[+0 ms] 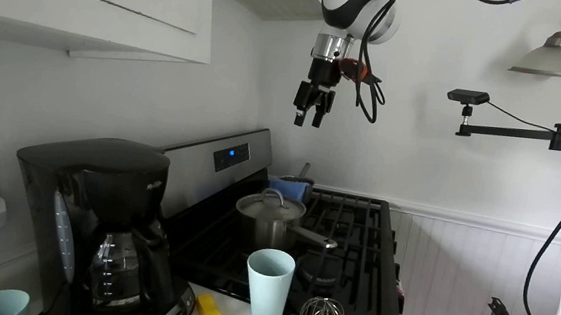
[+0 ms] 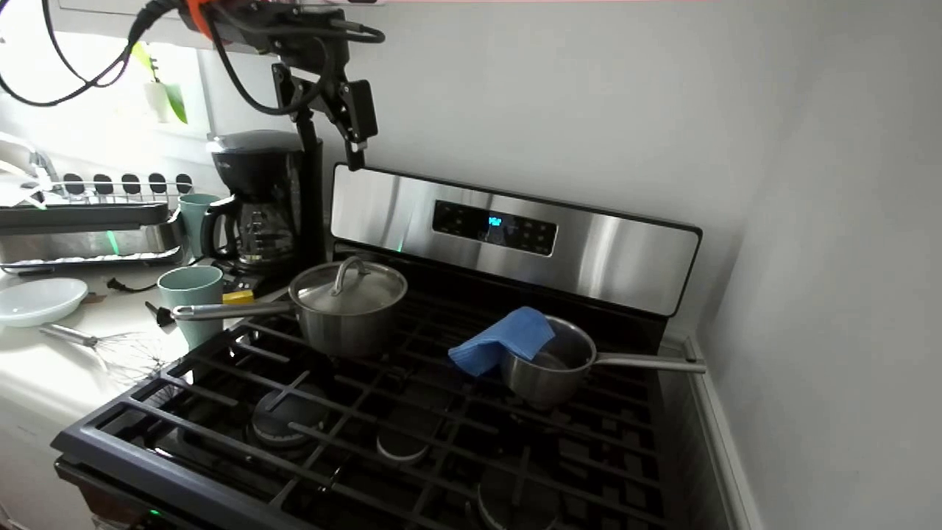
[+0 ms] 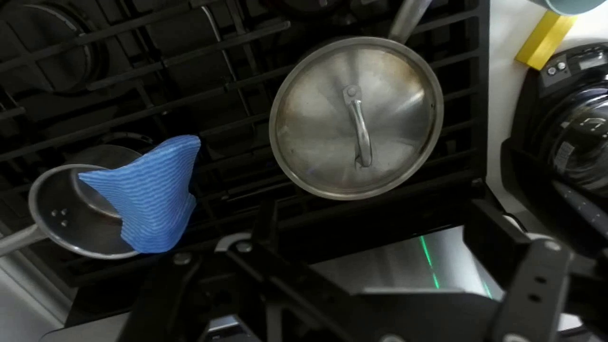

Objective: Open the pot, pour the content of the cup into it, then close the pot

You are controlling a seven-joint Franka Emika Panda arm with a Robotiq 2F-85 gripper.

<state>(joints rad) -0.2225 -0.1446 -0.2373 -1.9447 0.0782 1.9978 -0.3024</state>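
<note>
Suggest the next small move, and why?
I'd probably ease the gripper down toward the lid handle, jaws kept open. The lid sits on the pot, the jaws stand apart with nothing between them above it, and the cup stands upright on the counter, so lowering toward the lid likely comes first.

The pot (image 2: 349, 333) and saucepan (image 2: 544, 382) share 1 colour, silver. The cup (image 1: 268, 295) is pale blue, the sponge (image 1: 209, 314) yellow, the cloth (image 3: 153, 199) blue with fine wavy lines. Coffee maker (image 1: 103, 163), stove grates (image 3: 225, 88) and end effector (image 1: 308, 120) are black; the desk (image 2: 44, 386) is white.
</note>
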